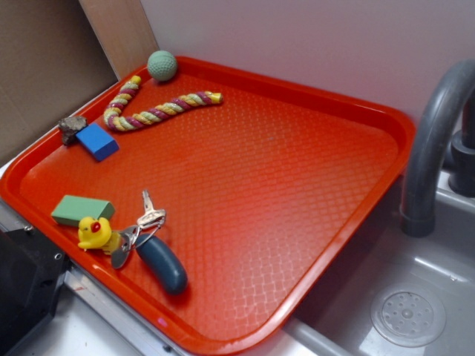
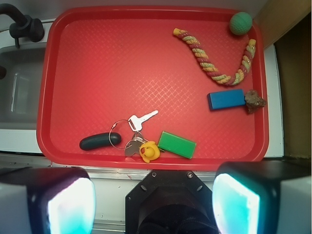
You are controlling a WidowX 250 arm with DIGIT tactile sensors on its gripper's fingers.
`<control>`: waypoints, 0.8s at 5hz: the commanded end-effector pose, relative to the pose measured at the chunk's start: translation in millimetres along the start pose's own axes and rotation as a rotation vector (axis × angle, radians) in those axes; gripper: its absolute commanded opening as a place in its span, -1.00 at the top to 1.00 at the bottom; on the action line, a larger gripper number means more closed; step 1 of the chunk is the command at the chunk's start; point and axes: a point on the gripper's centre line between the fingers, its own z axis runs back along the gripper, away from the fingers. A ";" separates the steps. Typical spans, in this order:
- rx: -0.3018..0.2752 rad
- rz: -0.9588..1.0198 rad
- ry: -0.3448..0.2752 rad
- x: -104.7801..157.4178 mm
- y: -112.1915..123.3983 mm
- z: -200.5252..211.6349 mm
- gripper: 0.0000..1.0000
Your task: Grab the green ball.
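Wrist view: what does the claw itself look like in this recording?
Only the claw shows, along the bottom edge. Two broad fingers have dark casings with pale, cyan-tinted glossy inner faces. Between them sits a black angular mount with two small screws. No cables or markings are visible; the exterior view shows only a dark part of the gripper at its lower left edge.

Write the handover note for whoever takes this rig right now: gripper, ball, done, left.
Gripper: open, empty, high above the tray's near edge.
Green ball: in the far corner of the red tray, by one end of the rope toy, not clearly touching it.
Done: nothing; the ball is untouched.
Left: move over to that corner, descend, close on the ball, lift. Don't mistake the green block for it.
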 end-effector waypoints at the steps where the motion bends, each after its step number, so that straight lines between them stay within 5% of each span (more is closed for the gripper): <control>1: 0.000 0.000 0.000 0.0 0.0 0.0 -1.00; 2: 0.114 0.186 -0.116 47.2 31.0 -37.6 -1.00; 3: 0.094 0.405 -0.135 90.1 78.8 -65.8 -1.00; 4: 0.179 0.477 -0.164 124.1 109.5 -98.7 -1.00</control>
